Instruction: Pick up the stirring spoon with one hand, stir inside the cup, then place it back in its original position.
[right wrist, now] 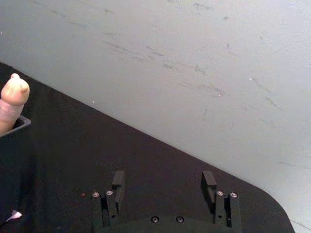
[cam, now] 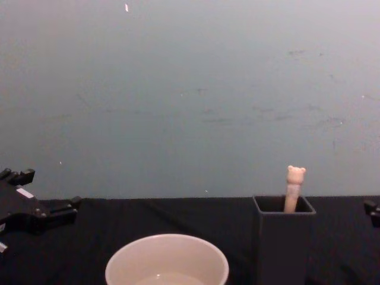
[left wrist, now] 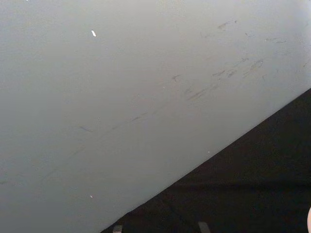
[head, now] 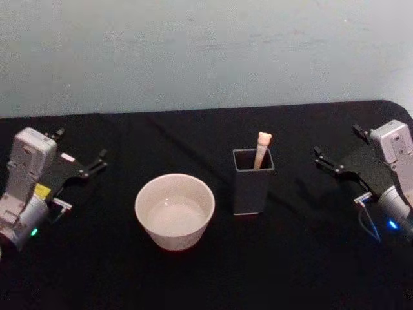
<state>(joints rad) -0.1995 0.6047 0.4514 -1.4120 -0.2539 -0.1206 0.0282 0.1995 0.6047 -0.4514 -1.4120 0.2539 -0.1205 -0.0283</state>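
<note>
Right gripper (head: 337,140), left gripper (head: 82,143) flank holder (head: 250,190), well apart; fingers wide, empty. Risk: slim spoon (head: 261,150) handle slips; snagged lift tips holder.

The stirring spoon (head: 261,149) stands in the tall dark grey square holder (head: 252,183), its cream bear-head handle poking above the rim. Just beside the holder, on its left, sits the wide cream cup (head: 174,210), upright on the black worktop (head: 303,258).
</note>
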